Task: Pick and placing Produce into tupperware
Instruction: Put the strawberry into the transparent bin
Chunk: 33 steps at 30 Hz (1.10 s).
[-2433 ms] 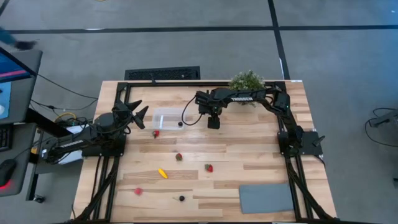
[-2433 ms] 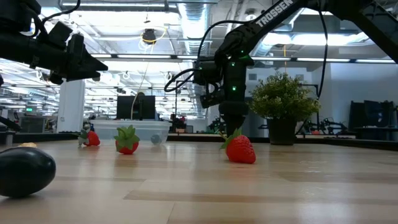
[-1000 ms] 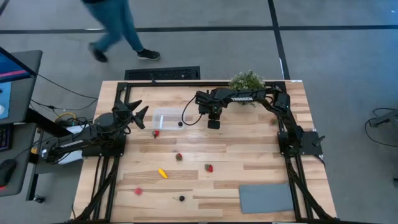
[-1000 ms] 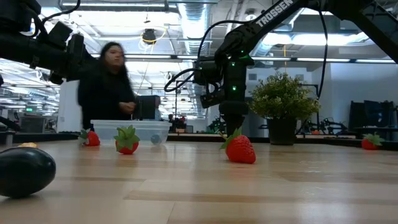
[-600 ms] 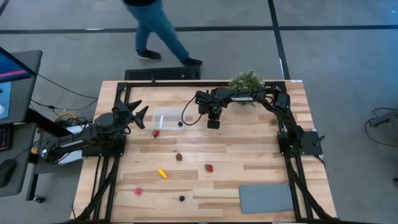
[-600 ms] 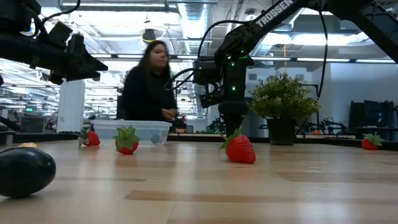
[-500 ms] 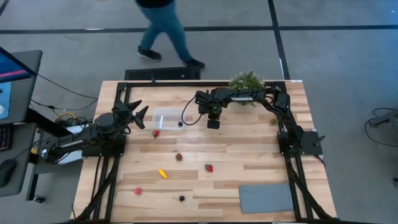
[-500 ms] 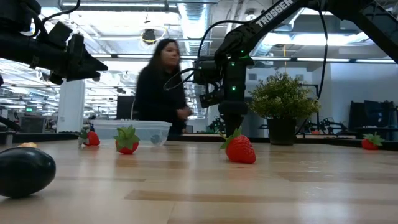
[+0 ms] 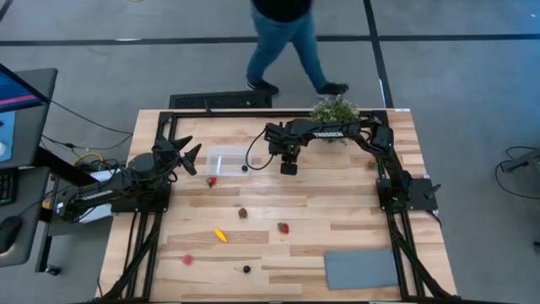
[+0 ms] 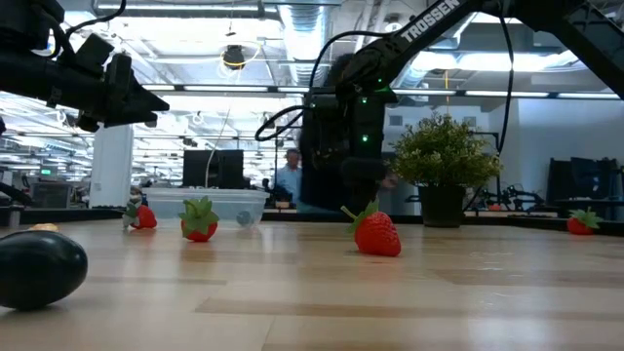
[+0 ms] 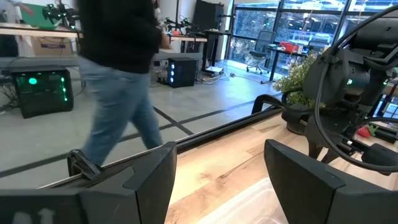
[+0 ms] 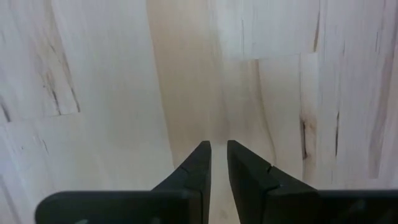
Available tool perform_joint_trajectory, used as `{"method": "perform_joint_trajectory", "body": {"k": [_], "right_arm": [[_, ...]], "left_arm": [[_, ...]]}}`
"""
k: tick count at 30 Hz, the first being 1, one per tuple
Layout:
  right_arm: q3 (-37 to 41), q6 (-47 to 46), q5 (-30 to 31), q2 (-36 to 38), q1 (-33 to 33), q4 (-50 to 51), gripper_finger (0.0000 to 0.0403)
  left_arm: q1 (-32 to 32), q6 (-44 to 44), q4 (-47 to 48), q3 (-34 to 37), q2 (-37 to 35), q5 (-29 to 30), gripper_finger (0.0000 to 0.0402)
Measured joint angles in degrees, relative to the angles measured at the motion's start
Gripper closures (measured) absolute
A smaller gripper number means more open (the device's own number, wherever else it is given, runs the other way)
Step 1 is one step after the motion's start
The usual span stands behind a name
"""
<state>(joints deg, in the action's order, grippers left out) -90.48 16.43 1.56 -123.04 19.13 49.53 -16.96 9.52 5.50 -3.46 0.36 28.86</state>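
The clear tupperware [image 9: 226,160] stands on the table's far left part, and a dark berry [image 9: 245,168] shows at its near right corner. The other produce lies loose on the wood: strawberries [image 9: 211,180] [image 9: 284,227] [image 9: 187,260], a brownish-green bit [image 9: 242,213], a yellow piece [image 9: 220,236] and a dark berry [image 9: 246,269]. My right gripper [image 9: 288,169] points down, shut, over bare wood just right of the tupperware [image 10: 205,205]. My left gripper [image 9: 191,157] hangs open in the air left of the tupperware, nothing between its fingers [image 11: 155,177].
A bushy green plant [image 9: 335,110] stands at the far edge. A grey mat [image 9: 361,268] lies at the near right, and another strawberry [image 9: 371,165] lies near the right arm's base. A person [image 9: 287,42] walks on the floor beyond the far edge.
Both arms have kept still. The person beyond the table's far edge has walked from left to right, passing behind the tupperware and my right arm.
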Motion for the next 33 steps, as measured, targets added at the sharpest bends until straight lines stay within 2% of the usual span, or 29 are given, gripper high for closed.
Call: {"method": "perform_joint_trajectory", "body": {"k": [16, 20, 24, 33], "right_arm": [[0.0, -4.9, -0.2, 0.0, -4.0, -6.8, 0.0328], [0.0, -4.9, -0.2, 0.0, -4.9, -8.5, 0.0317], [0.0, -4.9, -0.3, 0.0, -5.8, -9.5, 0.0284], [-0.8, -4.6, 0.1, 0.9, -6.7, -6.8, 0.0161]], "left_arm": [[0.0, 0.4, 0.0, 0.0, 0.0, 0.0, 0.0166], [0.0, 0.4, 0.0, 0.0, 0.0, 0.0, 0.0166], [0.0, 0.4, 0.0, 0.0, 0.0, 0.0, 0.0166], [0.0, 0.8, 0.0, 0.0, 0.0, 0.0, 0.0166]]}}
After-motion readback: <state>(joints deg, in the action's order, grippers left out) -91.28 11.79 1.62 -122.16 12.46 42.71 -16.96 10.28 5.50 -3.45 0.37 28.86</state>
